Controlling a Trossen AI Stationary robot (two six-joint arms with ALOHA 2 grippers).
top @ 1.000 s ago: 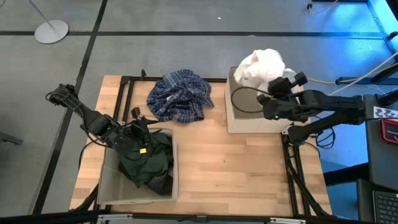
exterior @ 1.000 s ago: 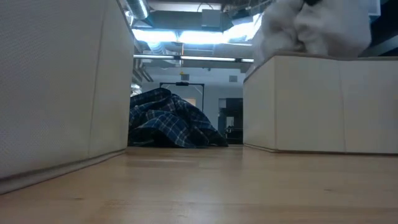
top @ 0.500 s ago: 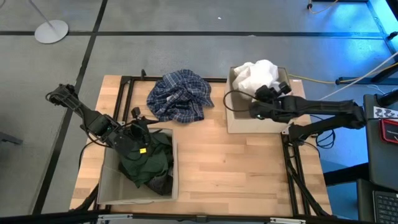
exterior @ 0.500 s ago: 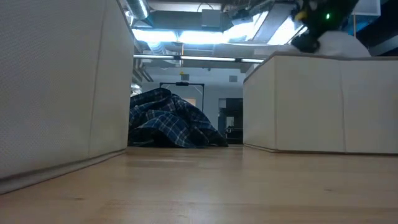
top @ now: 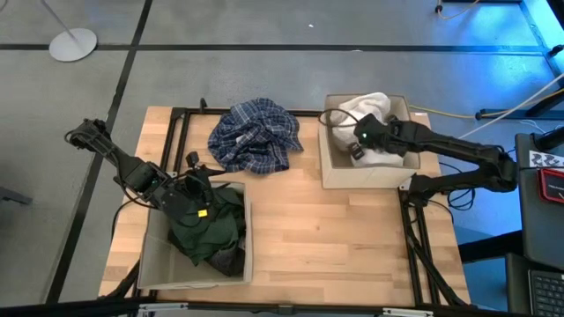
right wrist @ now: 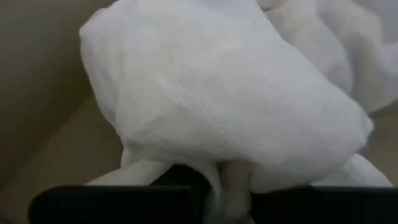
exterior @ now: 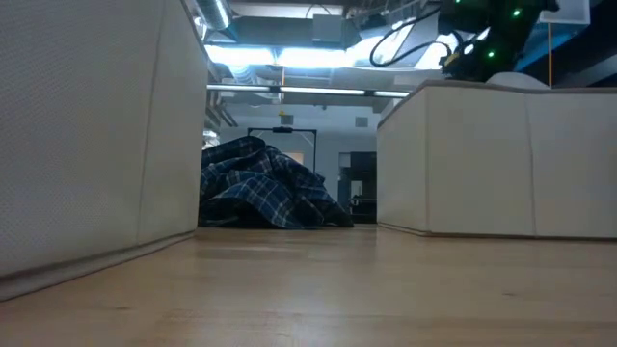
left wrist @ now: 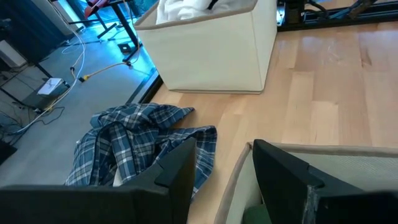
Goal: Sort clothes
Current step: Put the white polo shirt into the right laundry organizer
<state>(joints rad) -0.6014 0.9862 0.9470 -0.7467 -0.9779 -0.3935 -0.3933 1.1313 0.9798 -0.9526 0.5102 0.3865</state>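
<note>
High view. Wooden table [top: 344, 229] with two beige bins. Right bin [top: 335, 172] sits at the far right part of the table; the white garment [top: 363, 106] lies inside it. Right gripper [top: 357, 151] reaches down into this bin, against the white cloth; whether its fingers are closed on the cloth cannot be told from here. Plaid shirt [top: 256, 134] is heaped on the table between the bins, toward the far edge, touching neither. Left bin [top: 150, 260] is at the near left; the dark green garment [top: 207, 227] fills it, with a dark grey-black piece [top: 231, 260] showing at its near right corner. Left gripper [top: 196, 176] rests at the far rim of that bin, over the green cloth.

Low view. Left bin wall [exterior: 96, 135] and right bin wall [exterior: 501, 159] frame the plaid shirt [exterior: 265, 193] lying on the table behind. The right arm [exterior: 487, 34] dips behind the right bin's rim.

Left wrist view. Left gripper [left wrist: 221, 165] has its fingers parted, holding nothing. Beyond them: plaid shirt [left wrist: 140, 146], right bin [left wrist: 211, 53] with white cloth [left wrist: 186, 9] at its top.

Right wrist view. White garment [right wrist: 224, 99] fills the frame, bunched right at the gripper; the dark fingers show along the bottom edge, against the cloth.
</note>
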